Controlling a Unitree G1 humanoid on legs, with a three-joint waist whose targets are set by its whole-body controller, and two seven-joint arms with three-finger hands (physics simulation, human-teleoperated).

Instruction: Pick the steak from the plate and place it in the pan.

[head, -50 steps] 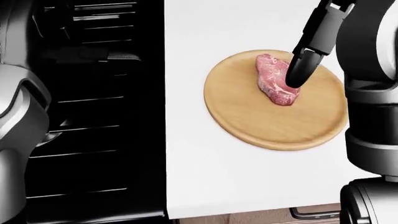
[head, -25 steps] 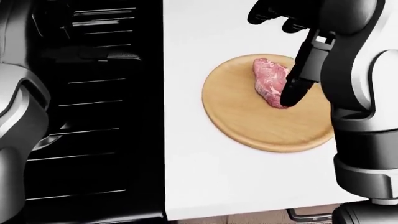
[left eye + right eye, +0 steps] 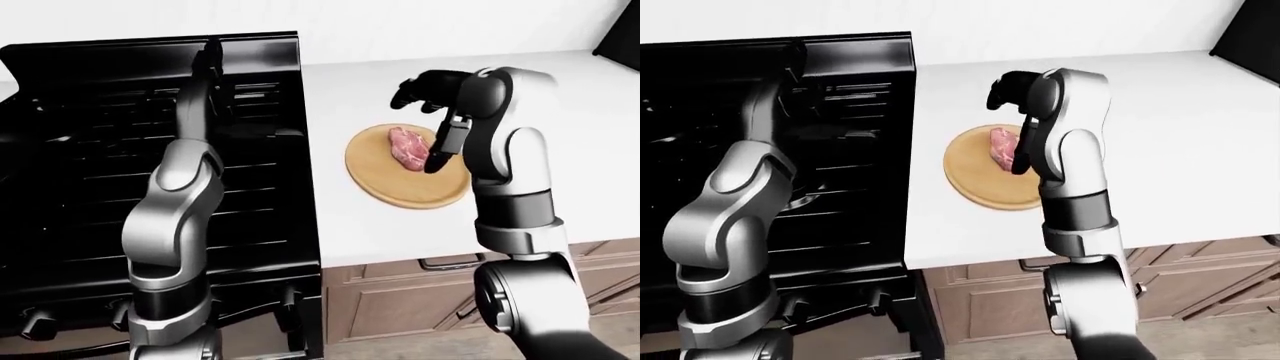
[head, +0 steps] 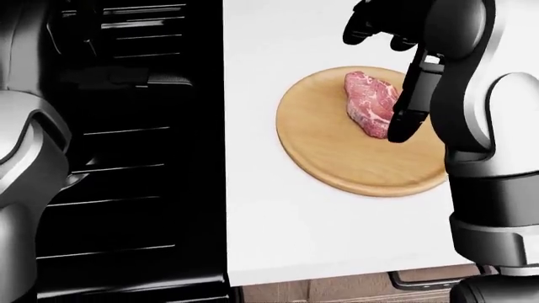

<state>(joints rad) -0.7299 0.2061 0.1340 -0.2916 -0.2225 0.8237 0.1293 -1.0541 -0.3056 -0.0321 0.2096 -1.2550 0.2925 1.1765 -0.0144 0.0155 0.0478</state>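
A raw pink steak (image 4: 369,104) lies on a round wooden plate (image 4: 337,161) on the white counter. My right hand (image 4: 381,82) hovers over the steak, open. Its curled fingers (image 4: 371,25) are above the steak's top edge, and one long dark finger (image 4: 409,107) hangs down along its right side. The fingers do not close round the meat. My left arm (image 3: 180,187) reaches up over the black stove; its hand (image 3: 210,60) is dark against the stove and hard to make out. The pan does not show clearly; a grey curved rim (image 3: 808,198) peeks out beside the left arm.
The black stove (image 4: 126,126) with its grates fills the left half of each view. The white counter (image 4: 278,221) lies to its right, with wooden cabinets (image 3: 400,300) below. A dark object (image 3: 622,30) sits at the top right corner.
My right hand has rotated so its curled fingers came into view above the steak, and the long finger moved from on the meat to its right side. The steak stays on the plate.
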